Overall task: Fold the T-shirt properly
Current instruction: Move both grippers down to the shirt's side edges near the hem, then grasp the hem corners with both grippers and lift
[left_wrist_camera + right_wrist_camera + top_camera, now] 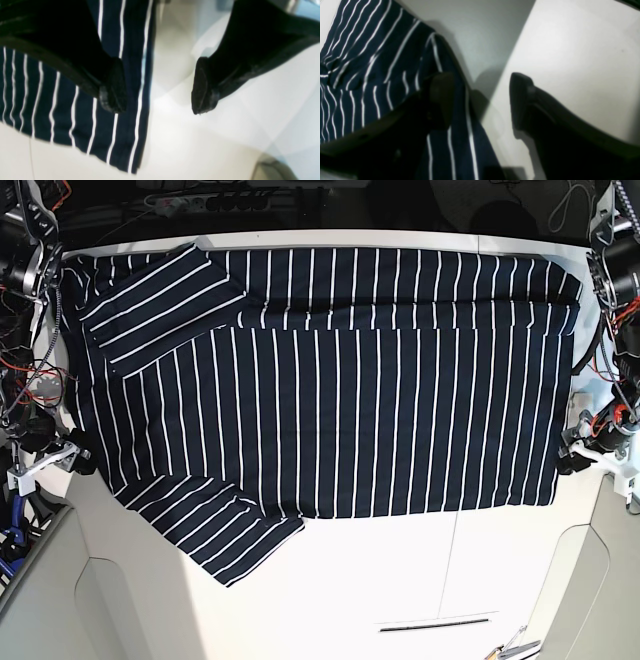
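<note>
Both of my grippers hang released: the left gripper [158,85] has its two black fingers spread wide with nothing between them, one finger over the striped cloth and the other over bare white surface, and the right gripper [480,100] stands the same way, parted at the cloth's edge. One T-shirt [330,400] lies spread across the white counter [400,580], dark navy with thin white stripes, its body flat and wide, one sleeve [150,305] folded in over the far corner on the base view's left, the other sleeve [225,530] angled out toward the near edge. My two arms sit at opposite ends of the shirt, just off its side edges. Cables run along my arms at the sides. I can read no writing anywhere.
</note>
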Robot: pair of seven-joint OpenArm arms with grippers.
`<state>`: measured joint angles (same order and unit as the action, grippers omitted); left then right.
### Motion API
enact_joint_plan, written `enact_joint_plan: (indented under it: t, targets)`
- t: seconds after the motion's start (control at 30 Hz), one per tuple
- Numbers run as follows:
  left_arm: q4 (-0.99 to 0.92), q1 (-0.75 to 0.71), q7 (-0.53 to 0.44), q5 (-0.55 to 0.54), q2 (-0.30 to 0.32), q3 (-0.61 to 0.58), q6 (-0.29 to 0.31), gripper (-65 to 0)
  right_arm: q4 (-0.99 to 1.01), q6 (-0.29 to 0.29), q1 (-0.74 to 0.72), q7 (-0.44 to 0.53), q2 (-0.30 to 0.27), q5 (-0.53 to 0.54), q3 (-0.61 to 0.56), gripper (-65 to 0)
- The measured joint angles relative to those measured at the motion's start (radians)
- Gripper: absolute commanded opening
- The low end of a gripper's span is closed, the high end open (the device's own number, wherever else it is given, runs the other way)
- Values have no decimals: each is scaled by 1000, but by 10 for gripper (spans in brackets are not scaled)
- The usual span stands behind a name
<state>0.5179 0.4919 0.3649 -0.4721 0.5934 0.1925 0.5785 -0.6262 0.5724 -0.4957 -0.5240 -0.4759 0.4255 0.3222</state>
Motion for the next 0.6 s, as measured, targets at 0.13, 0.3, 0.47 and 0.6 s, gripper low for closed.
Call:
enact_joint_plan:
  t: [0.13,0.3,0.47,0.6]
  targets:
    - [-23,6,-7,-40,-4,-3,-2,-214,0,0,0,-8,0,39,0,-298]
    - [-23,6,-8,-60,-20,-2,-2,-214,0,0,0,-11,19,51,0,-298]
    - [-21,8,-24,-69,-62,-2,-1,-216,0,6,-3,5,71,57,0,-298]
    - [-21,11,-26,-71,-76,-2,2,-216,-1,12,-7,9,108,61,1,-298]
